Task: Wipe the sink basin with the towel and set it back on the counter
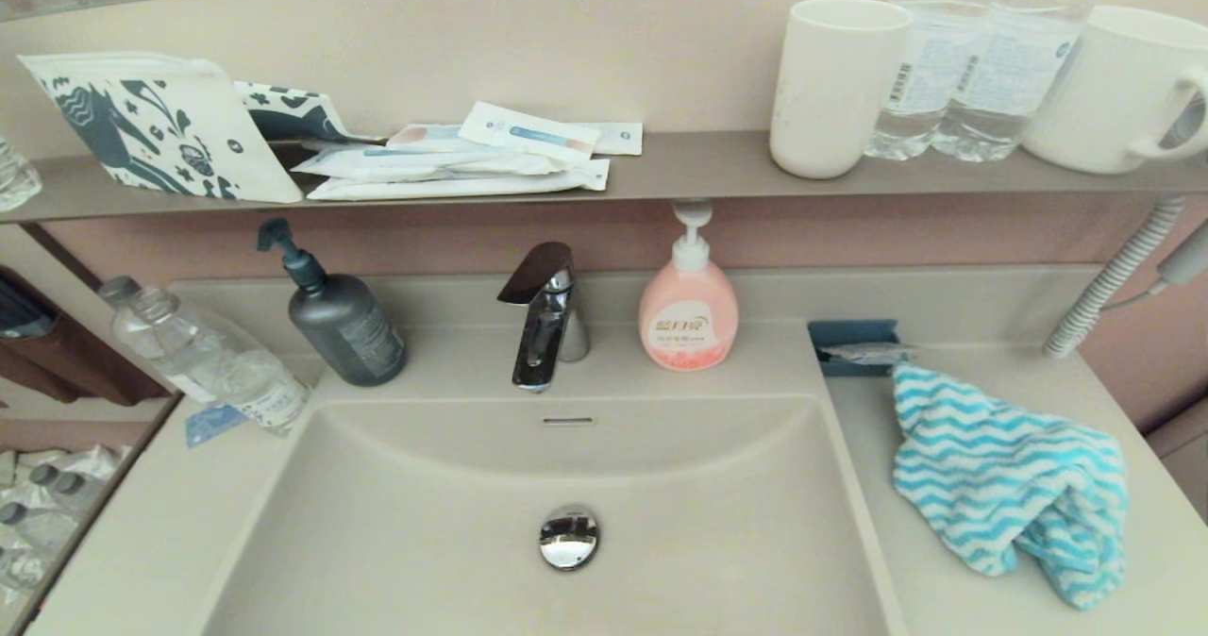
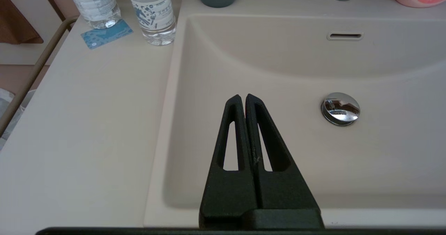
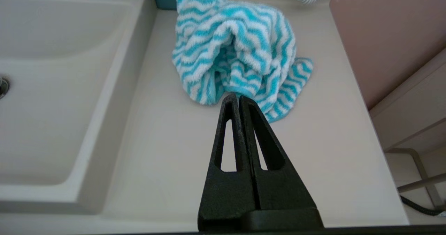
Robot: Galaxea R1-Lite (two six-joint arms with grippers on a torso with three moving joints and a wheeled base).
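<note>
The turquoise and white zigzag towel point(image 1: 1010, 485) point(image 3: 237, 50) lies crumpled on the beige counter point(image 1: 864, 433) point(image 3: 167, 151), right of the sink basin point(image 1: 425, 523) point(image 2: 278, 71). The basin has a chrome drain plug point(image 1: 569, 537) point(image 2: 340, 108) and an overflow slot point(image 1: 568, 421). Neither gripper shows in the head view. My right gripper point(image 3: 236, 96) is shut and holds nothing; it hangs over the counter with its tips at the towel's near edge. Over the basin's left part, my left gripper point(image 2: 243, 96) is shut and holds nothing.
A chrome faucet point(image 1: 545, 320), a pink soap bottle point(image 1: 688, 310) and a dark pump bottle point(image 1: 340, 325) stand behind the basin. A water bottle point(image 1: 208, 358) stands at left. A blue tray point(image 1: 854, 339) sits behind the towel. Cups point(image 1: 835, 89) and bottles fill the wall shelf.
</note>
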